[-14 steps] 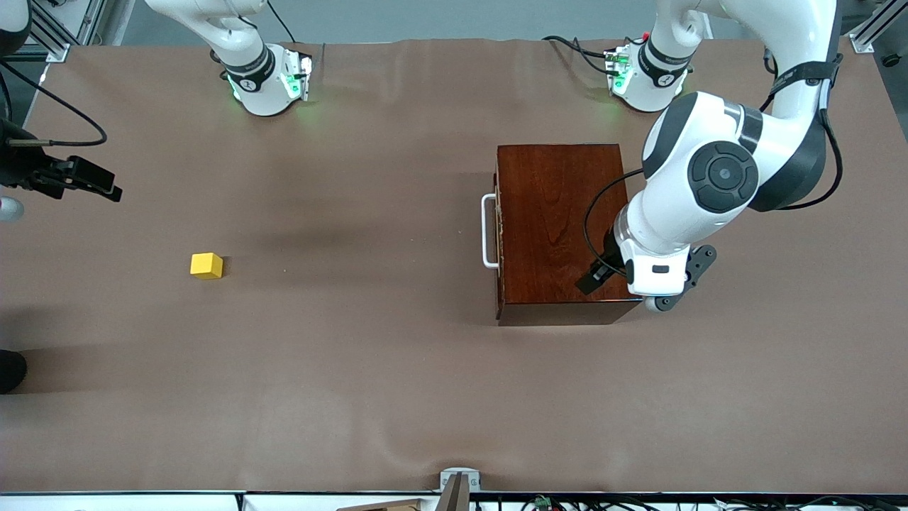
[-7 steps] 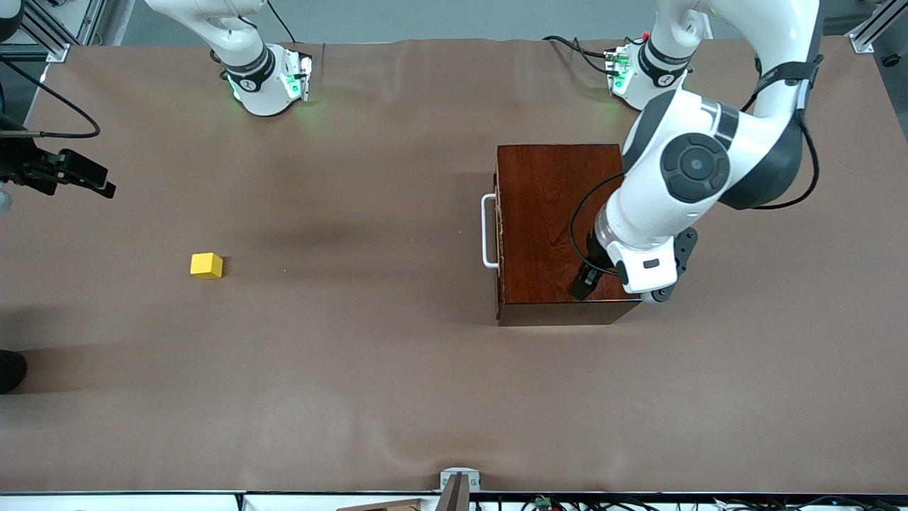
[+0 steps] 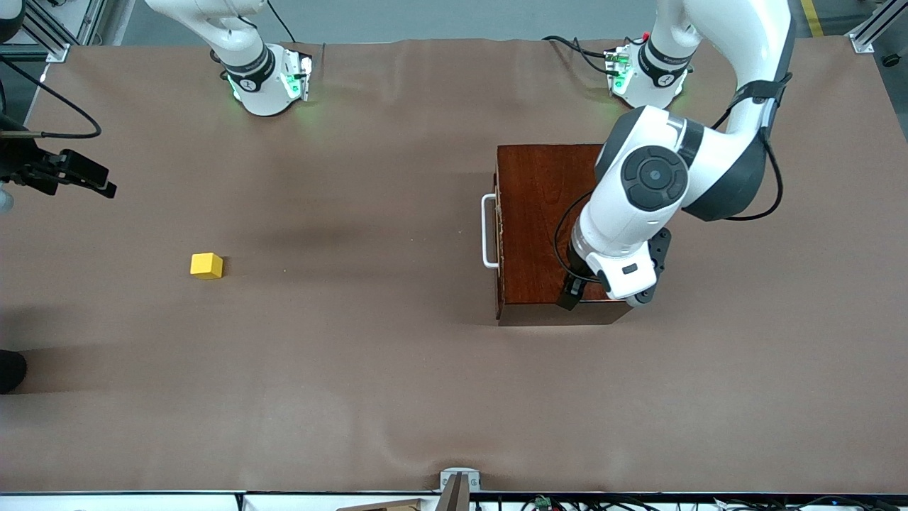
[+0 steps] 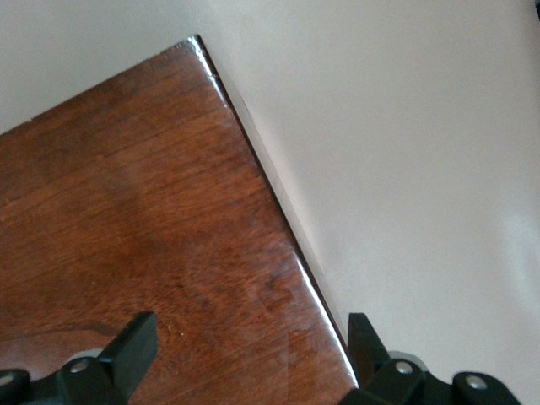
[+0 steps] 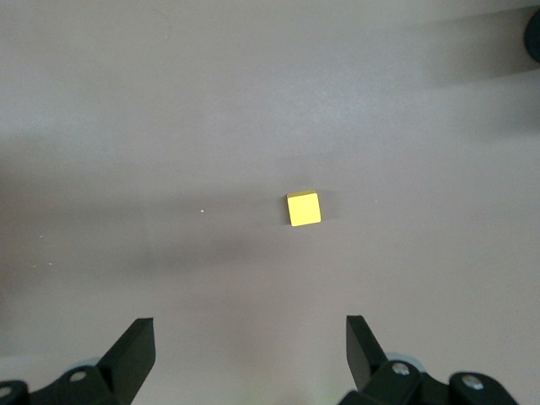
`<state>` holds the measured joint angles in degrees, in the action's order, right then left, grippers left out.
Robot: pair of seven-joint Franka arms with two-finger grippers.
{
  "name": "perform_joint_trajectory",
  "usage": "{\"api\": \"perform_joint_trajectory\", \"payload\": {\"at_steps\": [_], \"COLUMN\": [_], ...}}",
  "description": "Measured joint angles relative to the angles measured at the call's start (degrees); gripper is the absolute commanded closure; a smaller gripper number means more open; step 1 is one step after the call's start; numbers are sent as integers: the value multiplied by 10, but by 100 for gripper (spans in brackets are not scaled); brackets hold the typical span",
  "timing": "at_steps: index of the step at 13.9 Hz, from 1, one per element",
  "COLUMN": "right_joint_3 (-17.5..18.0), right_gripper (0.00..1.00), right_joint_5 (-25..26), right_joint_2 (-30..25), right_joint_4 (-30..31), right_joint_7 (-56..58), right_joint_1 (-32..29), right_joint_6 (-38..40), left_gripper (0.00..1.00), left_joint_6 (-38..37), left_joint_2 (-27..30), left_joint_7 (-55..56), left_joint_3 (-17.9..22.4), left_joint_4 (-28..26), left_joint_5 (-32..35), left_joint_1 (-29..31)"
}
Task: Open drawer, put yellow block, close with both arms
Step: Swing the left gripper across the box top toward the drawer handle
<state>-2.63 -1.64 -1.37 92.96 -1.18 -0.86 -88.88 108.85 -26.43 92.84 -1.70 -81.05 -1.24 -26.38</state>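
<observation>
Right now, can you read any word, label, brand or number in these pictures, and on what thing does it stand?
None can be read.
The wooden box, the yellow block and the table carry no text.
The small round marks on the arm bases are too small to read.

I can read no text, label, brand, number or sign anywhere in my views, neither on the arms, the wooden box, the yellow block nor the table covering.
</observation>
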Motion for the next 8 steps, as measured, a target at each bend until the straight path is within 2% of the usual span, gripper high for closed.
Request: {"api": "perform_joint_trajectory", "payload": {"at_steps": [8], "right_joint_3": [0], "right_gripper": [0], "right_joint_5": [0], "right_joint_2": [0], "right_joint_4": [0], "right_joint_7": [0], "right_joint_1": [0], "right_joint_6": [0], "left_gripper": [0], "left_joint_6": [8], "left_joint_2": [-8], "left_joint_7": [10], "left_joint_3": [0], "left_joint_4": [0], "left_joint_5": [6], "left_joint_1": [-12]}}
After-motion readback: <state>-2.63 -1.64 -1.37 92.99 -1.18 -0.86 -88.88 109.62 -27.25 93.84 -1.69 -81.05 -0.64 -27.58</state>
